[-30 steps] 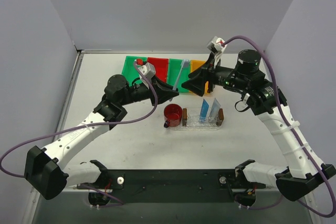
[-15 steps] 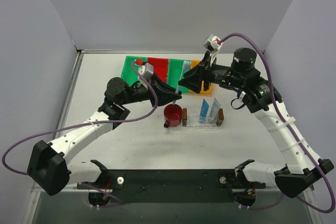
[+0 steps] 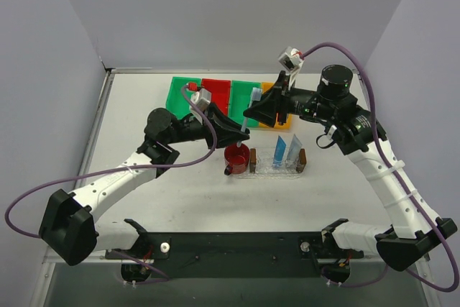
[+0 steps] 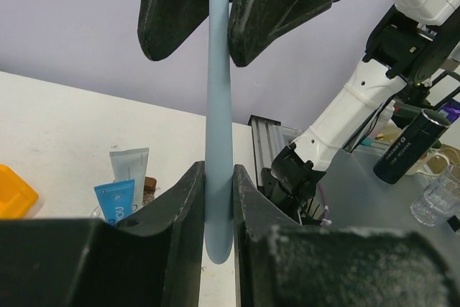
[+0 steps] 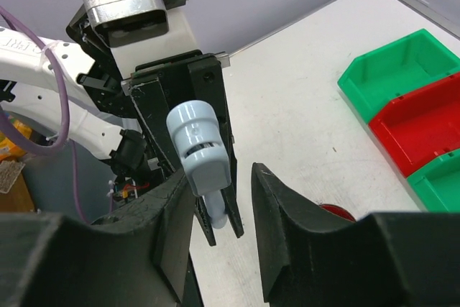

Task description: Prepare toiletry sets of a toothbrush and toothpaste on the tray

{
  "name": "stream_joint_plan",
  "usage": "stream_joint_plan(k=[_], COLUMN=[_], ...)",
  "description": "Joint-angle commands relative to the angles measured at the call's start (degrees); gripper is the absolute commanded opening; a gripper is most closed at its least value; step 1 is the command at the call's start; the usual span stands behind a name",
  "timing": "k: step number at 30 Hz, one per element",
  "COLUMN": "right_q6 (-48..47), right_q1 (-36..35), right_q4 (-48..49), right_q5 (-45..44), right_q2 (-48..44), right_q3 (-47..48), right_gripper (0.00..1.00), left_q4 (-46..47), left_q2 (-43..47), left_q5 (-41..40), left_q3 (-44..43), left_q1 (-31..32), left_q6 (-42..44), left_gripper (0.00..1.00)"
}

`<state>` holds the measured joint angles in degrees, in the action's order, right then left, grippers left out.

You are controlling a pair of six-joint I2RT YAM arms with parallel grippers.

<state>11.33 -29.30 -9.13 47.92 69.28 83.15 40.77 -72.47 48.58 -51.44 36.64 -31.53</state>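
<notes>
Gripping the toothbrush (image 4: 218,91) near one rounded end, my left hand (image 4: 218,176) is clamped firmly on it. The brush is a slim, smooth, pale blue-grey stick. Its far end, a ridged rounded tip, sticks out past the fingers of my right hand (image 5: 224,176). Those fingers stand on either side of the shaft, and I cannot tell whether they pinch it. The brush hangs in the air over the bench (image 3: 323,199), above the red cup (image 3: 236,155). Just beside the cup, the blue toothpaste tube (image 3: 279,150) and the white toothpaste tube (image 3: 293,147) stand in the tray (image 3: 277,171).
</notes>
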Motion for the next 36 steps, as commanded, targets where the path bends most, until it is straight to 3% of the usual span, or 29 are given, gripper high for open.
stream_joint_plan(k=[1, 11, 16, 21, 24, 25, 27, 28, 36], right_q6=[1.3, 1.5, 1.1, 0.6, -0.7, -1.8, -3.4, -5.6, -10.8], right_q1=[-0.2, -0.2, -0.2, -0.1, -0.1, -0.1, -0.1, -0.1, -0.2], right_q4=[3.9, 3.8, 3.7, 3.1, 2.1, 1.7, 0.3, -0.5, 0.1], right_q5=[3.1, 4.0, 3.8, 3.2, 1.6, 0.8, -1.7, -4.1, -9.9], right_q2=[-1.0, -1.3, -1.5, -1.9, -2.2, -2.3, -2.8, -3.3, -5.5], right_q3=[2.8, 3.2, 2.6, 2.5, 2.5, 2.5, 2.3, 1.5, -4.4], right_gripper=[0.31, 0.16, 0.14, 0.0, 0.0, 0.0, 0.0, 0.0, 0.0], left_q4=[4.9, 5.7, 5.7, 4.8, 2.1, 1.1, -0.2, -2.3, -13.0], left_q2=[-0.7, -1.9, -1.3, -0.6, 0.1, 0.5, 1.4, 2.8, 7.7], left_q5=[2.0, 4.2, 4.3, 3.6, 2.6, 2.4, 1.6, 0.9, -0.3], left_q3=[-0.2, -0.4, -0.3, 0.0, -0.2, -0.3, -0.2, 0.0, -1.3], left_q1=[-0.3, -0.3, -0.3, -0.3, -0.9, -1.0, -1.7, -2.4, -8.1], left_q6=[-2.0, -3.5, -3.5, -3.3, -2.1, -2.0, -0.8, 1.1, 8.8], left_gripper=[0.0, 0.0, 0.0, 0.0, 0.26, 0.43, 0.65, 0.83, 0.87])
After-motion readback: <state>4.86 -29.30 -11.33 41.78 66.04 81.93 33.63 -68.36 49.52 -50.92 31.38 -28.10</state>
